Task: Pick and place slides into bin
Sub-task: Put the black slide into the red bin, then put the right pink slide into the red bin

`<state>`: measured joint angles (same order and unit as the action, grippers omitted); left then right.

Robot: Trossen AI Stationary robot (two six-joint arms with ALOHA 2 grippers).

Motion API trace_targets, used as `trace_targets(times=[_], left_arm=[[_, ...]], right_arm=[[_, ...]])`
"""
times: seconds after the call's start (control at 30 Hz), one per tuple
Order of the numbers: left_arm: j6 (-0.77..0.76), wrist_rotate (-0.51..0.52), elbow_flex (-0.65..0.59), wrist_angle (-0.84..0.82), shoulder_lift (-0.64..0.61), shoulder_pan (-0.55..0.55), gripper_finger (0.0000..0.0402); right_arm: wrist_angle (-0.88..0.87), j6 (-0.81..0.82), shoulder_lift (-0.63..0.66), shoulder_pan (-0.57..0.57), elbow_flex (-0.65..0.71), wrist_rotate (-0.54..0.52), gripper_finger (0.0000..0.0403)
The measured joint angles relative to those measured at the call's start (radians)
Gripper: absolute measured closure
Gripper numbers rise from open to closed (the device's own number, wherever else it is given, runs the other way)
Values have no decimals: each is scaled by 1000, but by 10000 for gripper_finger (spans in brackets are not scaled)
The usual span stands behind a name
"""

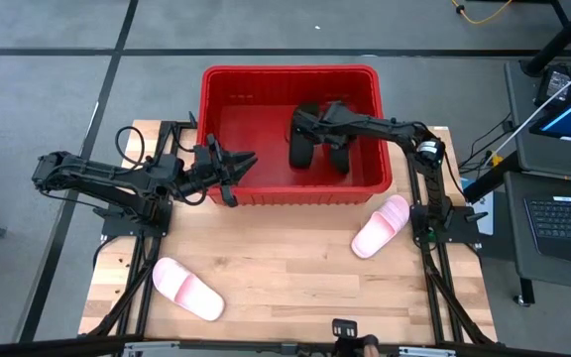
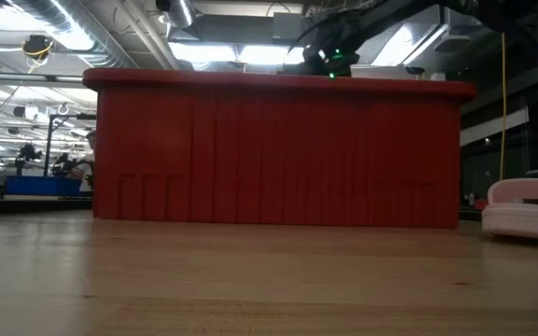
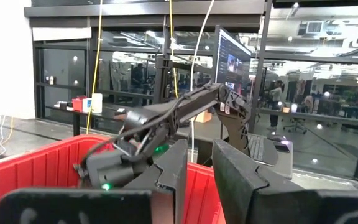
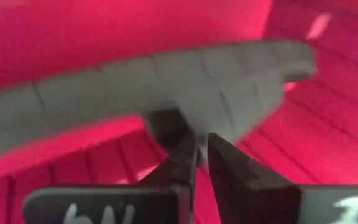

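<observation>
Right gripper (image 1: 300,123), reaching into the red bin (image 1: 365,184), its fingers (image 4: 229,165) parted only by a narrow gap at the edge of a black slide (image 1: 304,147), a second black slide (image 1: 339,157) lying in the bin just beside it. Left gripper (image 1: 249,159), empty, its fingers (image 3: 241,174) narrowly apart, poised over the bin's near-left rim. Two pale pink slides on the table outside the bin, one (image 1: 381,226) beside the right arm's base, one (image 1: 187,289) well apart from the left gripper, toward the table's near edge

Even, bright light falls on the desk (image 1: 285,268) from overhead, with only soft shadows beside the red bin (image 1: 290,188). In the low view, ceiling strip lights glare above the bin, whose near wall sits dim. The right wrist view is blurred and washed in red; the grey sole (image 4: 166,93) there is smeared.
</observation>
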<state>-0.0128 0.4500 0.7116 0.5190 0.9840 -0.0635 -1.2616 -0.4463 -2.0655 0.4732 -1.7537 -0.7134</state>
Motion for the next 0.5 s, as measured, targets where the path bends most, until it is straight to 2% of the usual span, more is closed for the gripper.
trace_targets(times=[0.2,0.5], left_arm=[[0,-1,0,0,0,0,331],[0,-33,0,0,0,0,331]], right_arm=[[22,-4,0,-2,-84,20,339],[19,0,0,-2,-94,20,304]])
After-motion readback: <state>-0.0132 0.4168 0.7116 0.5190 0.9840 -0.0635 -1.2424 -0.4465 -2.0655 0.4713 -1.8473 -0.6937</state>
